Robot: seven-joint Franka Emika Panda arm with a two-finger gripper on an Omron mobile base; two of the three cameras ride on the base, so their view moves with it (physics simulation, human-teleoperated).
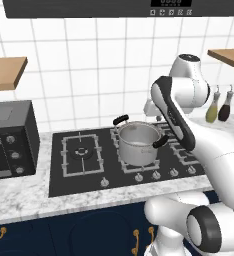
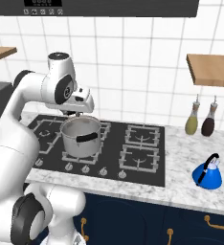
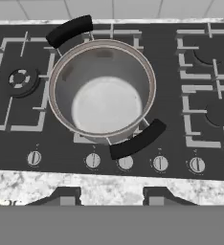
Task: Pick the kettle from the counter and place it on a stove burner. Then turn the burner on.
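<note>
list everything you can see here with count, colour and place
kettle: 1, bright blue, black handle, on the counter right of the cooktop
pot: 1, steel, black handles, empty, on the cooktop's middle burner
cooktop: 1, black glass, set in the marbled counter
knobs: 5, silver, along the cooktop's front edge
bottles: 2, olive and dark brown, against the wall
microwave: 1, dark, left of the cooktop
shelves: 2, wooden, on the wall
hand: 1, dark fingertips apart, above the pot

Gripper (image 3: 111, 197) fingertips cropped at frame bottom, right burners (image 1: 181, 150) hidden behind arm, knob markings unreadable
</note>
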